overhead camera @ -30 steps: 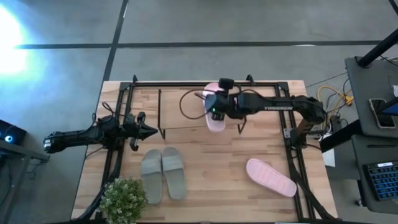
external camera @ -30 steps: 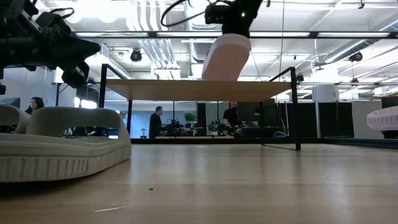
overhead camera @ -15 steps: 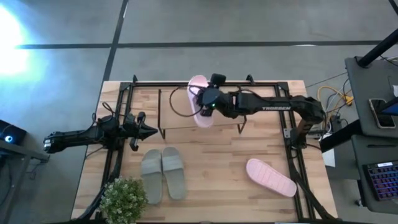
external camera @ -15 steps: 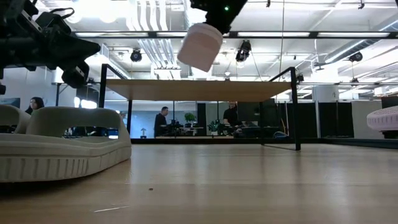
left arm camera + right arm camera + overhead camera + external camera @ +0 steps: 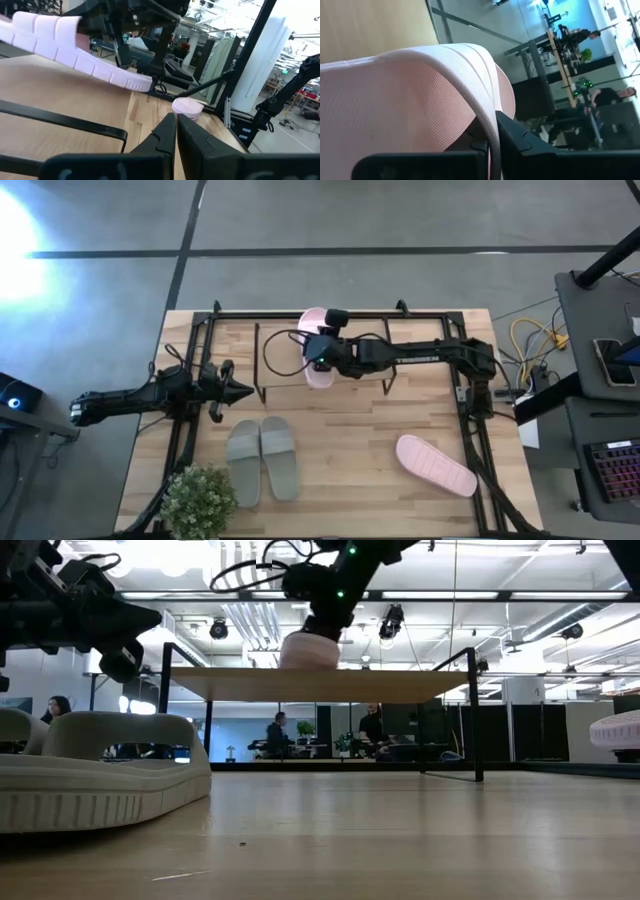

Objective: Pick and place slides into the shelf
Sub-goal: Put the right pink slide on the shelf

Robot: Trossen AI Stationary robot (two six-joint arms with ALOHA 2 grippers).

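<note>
- Since a second ago, your right gripper (image 5: 322,360) has carried the pink slide (image 5: 316,348) leftward and down onto the shelf (image 5: 315,684).
- You see a wooden table (image 5: 360,450); people stand behind.
- Its fingers clasp the slide, long axis front-to-back.
- Your left gripper (image 5: 238,390) waits, fingers closed.

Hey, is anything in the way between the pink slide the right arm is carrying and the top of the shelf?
Nothing visible. The right gripper holds the pink slide by its strap, directly over the shelf. In the low view, the slide's lower end is at the top board with no object between. The board's bare wood shows around it from above.
</note>
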